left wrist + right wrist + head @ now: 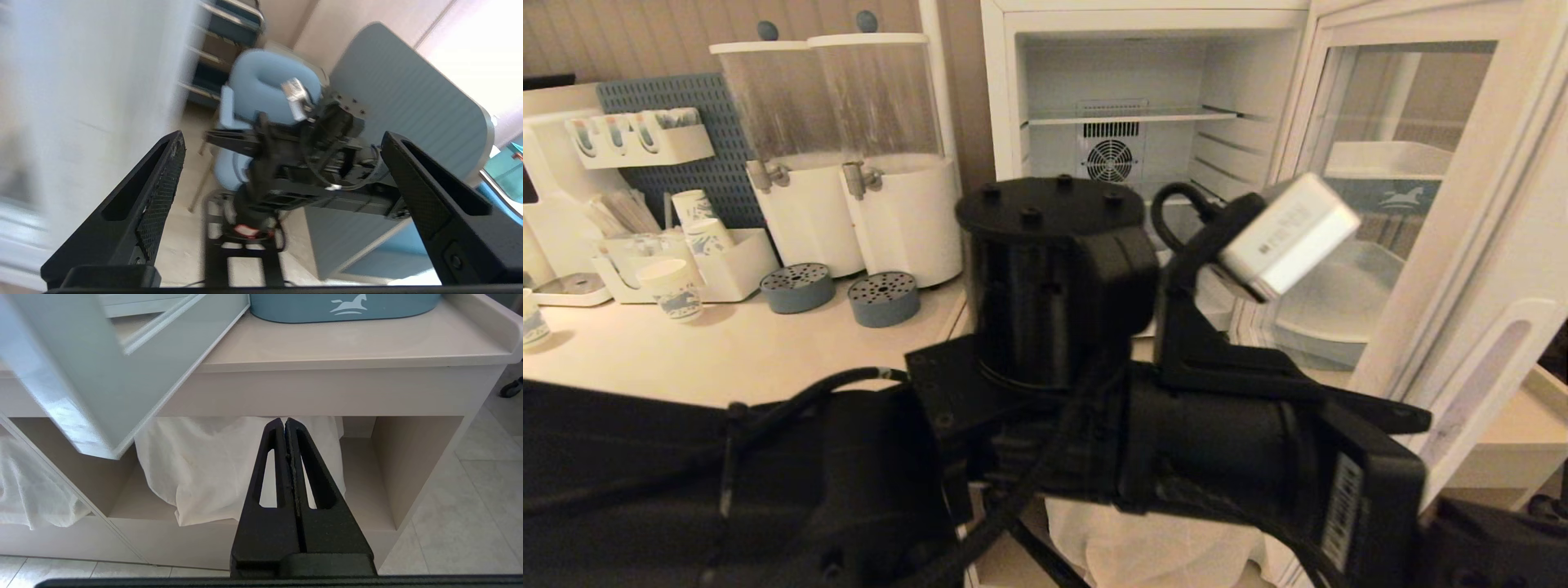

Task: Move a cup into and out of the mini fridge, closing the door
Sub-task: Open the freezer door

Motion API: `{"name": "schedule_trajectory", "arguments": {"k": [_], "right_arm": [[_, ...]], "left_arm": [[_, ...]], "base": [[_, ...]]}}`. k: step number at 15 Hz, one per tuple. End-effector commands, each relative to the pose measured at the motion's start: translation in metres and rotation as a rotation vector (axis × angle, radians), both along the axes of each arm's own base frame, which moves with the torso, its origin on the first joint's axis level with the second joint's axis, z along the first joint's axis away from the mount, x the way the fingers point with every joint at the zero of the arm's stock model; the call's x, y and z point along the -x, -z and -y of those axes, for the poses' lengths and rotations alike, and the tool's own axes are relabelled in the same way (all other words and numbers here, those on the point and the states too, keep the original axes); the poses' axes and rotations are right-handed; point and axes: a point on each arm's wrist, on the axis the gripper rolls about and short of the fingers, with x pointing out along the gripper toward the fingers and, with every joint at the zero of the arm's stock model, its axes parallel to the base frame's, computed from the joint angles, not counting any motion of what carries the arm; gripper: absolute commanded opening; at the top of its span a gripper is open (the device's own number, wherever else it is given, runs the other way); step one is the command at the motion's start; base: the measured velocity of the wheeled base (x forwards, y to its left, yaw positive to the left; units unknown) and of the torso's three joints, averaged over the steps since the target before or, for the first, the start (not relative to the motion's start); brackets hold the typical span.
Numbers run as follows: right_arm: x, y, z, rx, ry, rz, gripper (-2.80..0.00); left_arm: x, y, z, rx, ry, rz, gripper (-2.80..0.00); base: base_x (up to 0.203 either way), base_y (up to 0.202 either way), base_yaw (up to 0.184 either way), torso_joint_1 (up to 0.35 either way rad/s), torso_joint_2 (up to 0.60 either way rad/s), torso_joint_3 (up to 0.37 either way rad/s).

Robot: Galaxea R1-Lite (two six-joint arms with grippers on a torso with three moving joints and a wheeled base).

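The mini fridge [1143, 106] stands at the back of the worktop [727, 351] with its door [1445, 212] swung wide open toward the right edge. Its shelf and rear fan show inside; the lower compartment is hidden behind the left arm [1054, 286], and the cup cannot be seen in any view. The left pincer [282, 179] has its fingers spread wide and holds nothing, facing out into the room toward a blue chair [265, 85]. The right pincer [288, 428] is pressed fully together, empty, hanging below the worktop's front edge near a white cloth [204, 473]. Two drink dispensers [849, 155] stand left of the fridge.
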Motion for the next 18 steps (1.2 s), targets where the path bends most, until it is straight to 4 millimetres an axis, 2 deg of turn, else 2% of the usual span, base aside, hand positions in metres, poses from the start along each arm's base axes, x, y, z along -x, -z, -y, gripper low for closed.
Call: {"name": "schedule_trajectory", "arguments": {"k": [1,5,7,10,13,16,18], "right_arm": [[0.000,0.000,0.000,0.000,0.000,-0.003,-2.80],[0.000,0.000,0.000,0.000,0.000,-0.002,-2.80],[0.000,0.000,0.000,0.000,0.000,-0.001,-2.80],[0.000,0.000,0.000,-0.002,0.000,0.000,-2.80],[0.000,0.000,0.000,0.000,0.000,0.000,-2.80],[0.000,0.000,0.000,0.000,0.000,0.000,-2.80],[0.000,0.000,0.000,-0.002,0.001,-0.002,-2.80]], "left_arm": [[0.011,0.006,0.014,-0.020,0.023,-0.016,0.00],[0.041,0.007,0.008,-0.066,0.052,-0.037,0.00],[0.060,0.001,-0.001,-0.121,0.015,-0.051,0.00],[0.075,-0.015,-0.023,-0.218,-0.076,-0.063,0.00],[0.078,-0.017,-0.028,-0.232,-0.099,-0.062,0.00],[0.082,-0.031,-0.062,-0.195,-0.150,-0.052,0.00],[0.079,-0.036,-0.075,-0.183,-0.192,-0.050,0.00]], "base": [[0.000,0.000,0.000,0.000,0.00,0.000],[0.000,0.000,0.000,0.000,0.00,0.000],[0.000,0.000,0.000,0.000,0.00,0.000],[0.000,0.000,0.000,0.000,0.00,0.000],[0.000,0.000,0.000,0.000,0.00,0.000],[0.000,0.000,0.000,0.000,0.00,0.000],[0.000,0.000,0.000,0.000,0.00,0.000]]}}
